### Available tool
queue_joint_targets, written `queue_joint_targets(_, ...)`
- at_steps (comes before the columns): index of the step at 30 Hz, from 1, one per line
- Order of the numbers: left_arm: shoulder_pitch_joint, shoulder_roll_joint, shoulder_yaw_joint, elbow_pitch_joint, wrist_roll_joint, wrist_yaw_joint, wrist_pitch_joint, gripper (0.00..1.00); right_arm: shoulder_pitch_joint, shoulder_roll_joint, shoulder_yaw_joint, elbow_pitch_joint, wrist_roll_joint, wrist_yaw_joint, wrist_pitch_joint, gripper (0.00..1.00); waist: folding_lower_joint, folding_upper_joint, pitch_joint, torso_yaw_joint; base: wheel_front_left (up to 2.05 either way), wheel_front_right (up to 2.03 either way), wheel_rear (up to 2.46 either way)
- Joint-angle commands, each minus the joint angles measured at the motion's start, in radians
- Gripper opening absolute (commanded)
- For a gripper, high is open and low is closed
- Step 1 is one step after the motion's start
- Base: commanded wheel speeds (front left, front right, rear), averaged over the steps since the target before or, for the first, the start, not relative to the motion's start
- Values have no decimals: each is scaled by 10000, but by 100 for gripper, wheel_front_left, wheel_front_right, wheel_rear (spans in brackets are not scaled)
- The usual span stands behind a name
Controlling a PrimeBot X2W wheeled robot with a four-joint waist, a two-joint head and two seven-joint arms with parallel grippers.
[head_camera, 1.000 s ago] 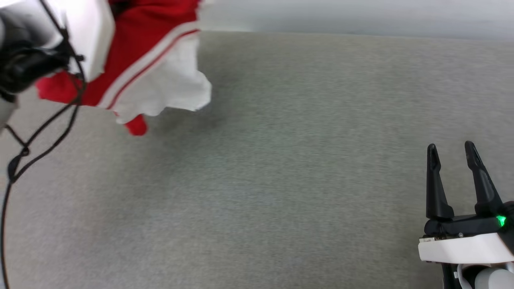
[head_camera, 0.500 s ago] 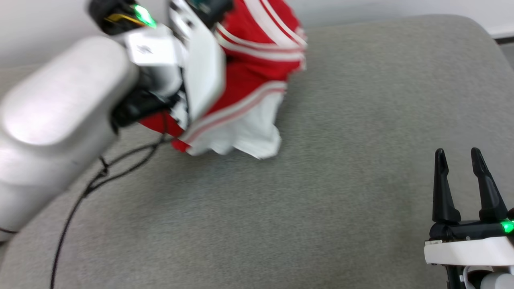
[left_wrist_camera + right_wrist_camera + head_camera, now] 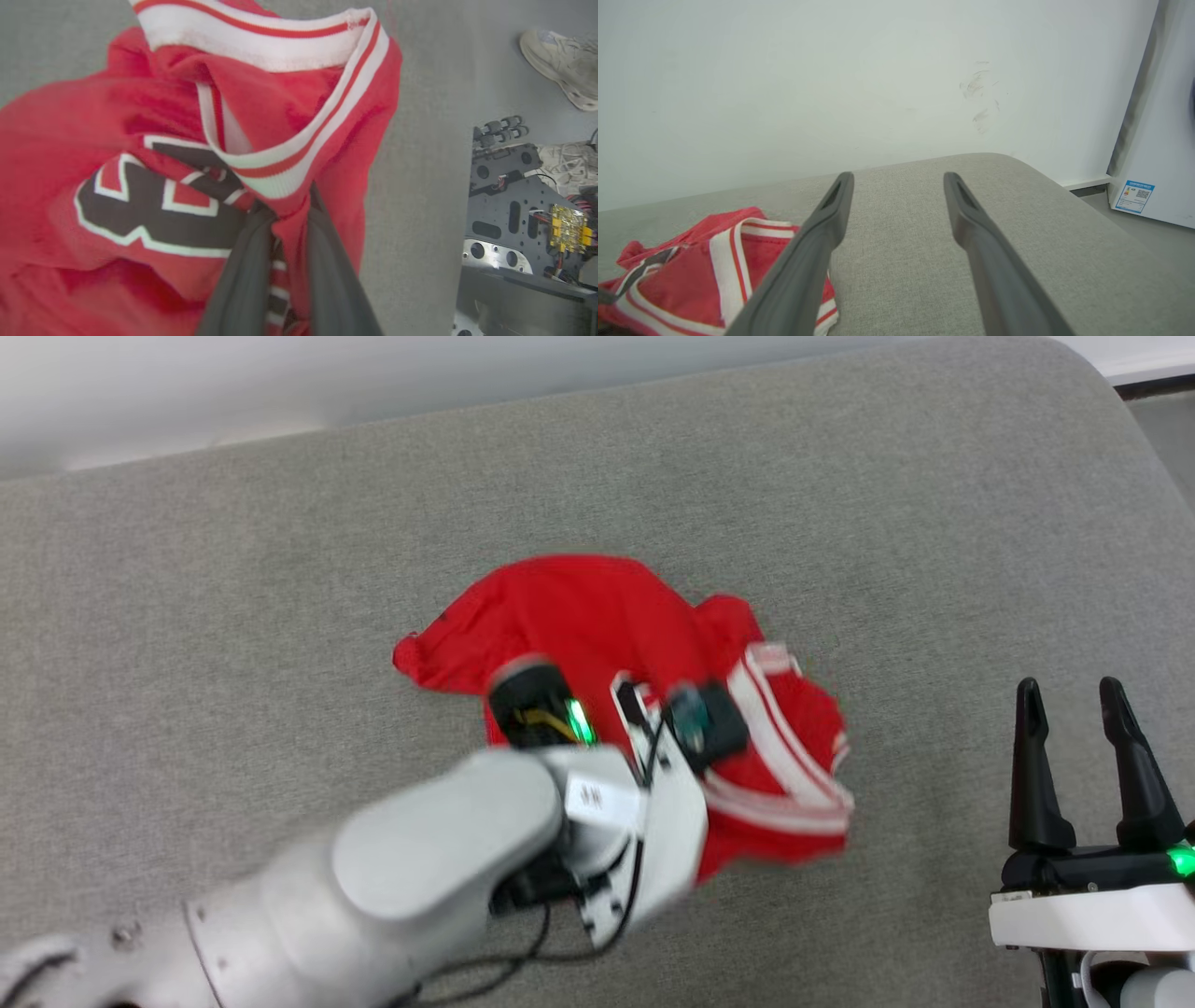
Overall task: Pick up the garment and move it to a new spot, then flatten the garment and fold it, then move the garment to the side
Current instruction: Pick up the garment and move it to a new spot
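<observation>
The red T-shirt (image 3: 597, 616) lies bunched at the middle of the grey padded surface (image 3: 233, 569), one fold pinched tight in the left end effector (image 3: 289, 210). The right end effector (image 3: 1069, 695), at four o'clock, stands spread and empty. Release low, then draw the corners outward to flatten.

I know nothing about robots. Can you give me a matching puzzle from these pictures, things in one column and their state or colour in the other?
1 T-shirt
2 left gripper
3 right gripper
4 shoe

A jaws open, holding nothing
B off-white
C crumpled on the grey cushion
D jaws shut on red cloth

Pairs: 1-C, 2-D, 3-A, 4-B
</observation>
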Motion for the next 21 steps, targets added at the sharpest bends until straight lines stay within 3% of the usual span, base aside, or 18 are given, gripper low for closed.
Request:
queue_joint_targets(1, 283, -69, 41, -52, 118, 4, 53, 0, -112, 19, -28, 26, -33, -3, -24, 100, 0, 0, 9, 51, 0, 0, 0)
queue_joint_targets(7, 1518, -326, 27, 46, 839, 4, 293, 0, -149, 18, -47, 64, -131, -3, -24, 100, 0, 0, -37, 232, 0, 0, 0)
queue_joint_targets(8, 1525, -357, 28, 114, 918, 4, 161, 17, -142, 18, -51, 74, -157, -3, -24, 100, 0, 0, -70, 278, 0, 0, 0)
queue_joint_targets(9, 1464, -404, 31, 138, 1035, 4, -66, 100, -113, 19, -53, 85, -186, -3, -24, 100, 0, 0, -118, 325, 0, 0, 0)
queue_joint_targets(12, 1199, -552, 33, 281, 991, 4, -1140, 100, 72, 18, -64, 104, -259, -3, -24, 100, 0, 0, -344, 495, 0, 0, 0)
queue_joint_targets(17, 801, -544, 445, 771, 1209, 12, -3792, 100, 355, 18, -139, 125, -384, -3, -24, 100, 0, 0, -842, 838, 0, 0, 0)
queue_joint_targets(20, 756, -517, 1052, 1006, 1460, 404, -5155, 100, 520, 18, -163, 101, -453, -3, -24, 100, 0, 0, -1100, 1058, 0, 0, 0)
queue_joint_targets(21, 756, -517, 1052, 1006, 1460, 404, -5155, 100, 520, 18, -163, 101, -453, -3, -24, 100, 0, 0, -1100, 1058, 0, 0, 0)
